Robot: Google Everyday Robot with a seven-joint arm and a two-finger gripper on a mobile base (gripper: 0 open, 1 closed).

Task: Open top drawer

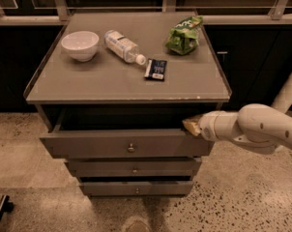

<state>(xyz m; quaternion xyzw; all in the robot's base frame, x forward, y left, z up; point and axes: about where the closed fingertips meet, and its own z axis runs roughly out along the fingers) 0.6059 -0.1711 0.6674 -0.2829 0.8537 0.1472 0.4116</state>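
The top drawer (97,143) is the widest grey front, with a small round metal knob (131,148) at its centre. It stands pulled out from under the cabinet top, with a dark gap above its upper edge. My gripper (191,124) comes in from the right on a white arm (252,127). Its tan tip sits at the drawer's upper right corner, just under the cabinet top's front edge.
On the cabinet top (88,81) lie a white bowl (80,45), a plastic bottle on its side (124,47), a green snack bag (184,35) and a small dark packet (155,69). Two narrower drawers (107,168) sit below. A railing runs behind; speckled floor surrounds.
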